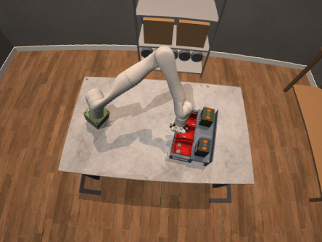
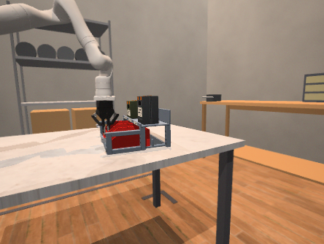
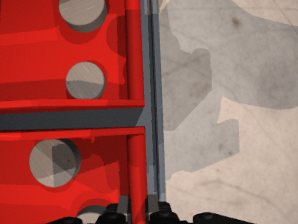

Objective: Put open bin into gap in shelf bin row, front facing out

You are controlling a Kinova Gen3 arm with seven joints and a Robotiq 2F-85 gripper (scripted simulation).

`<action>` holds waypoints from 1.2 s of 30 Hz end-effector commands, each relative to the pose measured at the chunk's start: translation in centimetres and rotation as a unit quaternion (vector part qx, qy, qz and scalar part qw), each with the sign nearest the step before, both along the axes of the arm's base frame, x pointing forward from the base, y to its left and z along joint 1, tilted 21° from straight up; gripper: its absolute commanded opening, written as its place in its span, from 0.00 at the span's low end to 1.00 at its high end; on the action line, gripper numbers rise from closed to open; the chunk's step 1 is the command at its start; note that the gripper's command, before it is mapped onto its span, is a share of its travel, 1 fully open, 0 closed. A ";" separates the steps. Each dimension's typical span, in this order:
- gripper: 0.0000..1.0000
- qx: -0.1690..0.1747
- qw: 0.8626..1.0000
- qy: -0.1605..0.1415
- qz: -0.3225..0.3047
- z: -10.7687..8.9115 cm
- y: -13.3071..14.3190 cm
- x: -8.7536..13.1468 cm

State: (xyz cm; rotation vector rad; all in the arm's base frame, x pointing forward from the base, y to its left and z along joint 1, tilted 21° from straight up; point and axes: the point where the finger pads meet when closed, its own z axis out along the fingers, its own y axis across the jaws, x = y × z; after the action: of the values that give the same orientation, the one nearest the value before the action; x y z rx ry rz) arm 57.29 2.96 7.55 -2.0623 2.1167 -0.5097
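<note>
A small grey shelf (image 1: 195, 135) stands on the table with red bins in its lower row. My gripper (image 1: 178, 127) hangs over the shelf's left side and is shut on the thin front wall of a red open bin (image 3: 65, 170). In the wrist view my fingertips straddle that wall, right beside the grey shelf rail (image 3: 155, 100). Grey round parts (image 3: 54, 162) lie in this bin. A neighbouring red bin (image 3: 65, 50) beyond a grey divider (image 3: 70, 119) also holds round parts (image 3: 85, 80). In the side view my gripper (image 2: 105, 124) is at the shelf's near-left corner, with the red bins (image 2: 125, 136) under the low board.
Two dark boxes (image 1: 207, 117) (image 1: 203, 146) stand on the shelf's upper board. The arm's base (image 1: 96, 117) is at the table's left. A tall rack (image 1: 175, 36) with cartons stands behind the table, and a wooden bench (image 2: 263, 106) is at the right.
</note>
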 end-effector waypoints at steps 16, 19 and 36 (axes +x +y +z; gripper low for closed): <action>0.10 -0.002 1.000 0.002 0.002 -0.7 -0.1 0.3; 0.10 -0.002 1.000 0.002 0.002 -0.7 -0.1 0.3; 0.10 -0.002 1.000 0.002 0.002 -1.3 -0.2 0.5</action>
State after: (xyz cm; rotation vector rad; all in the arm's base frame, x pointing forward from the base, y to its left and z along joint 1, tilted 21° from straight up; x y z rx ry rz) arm 57.41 2.82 6.13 -2.0748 2.1207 -0.5026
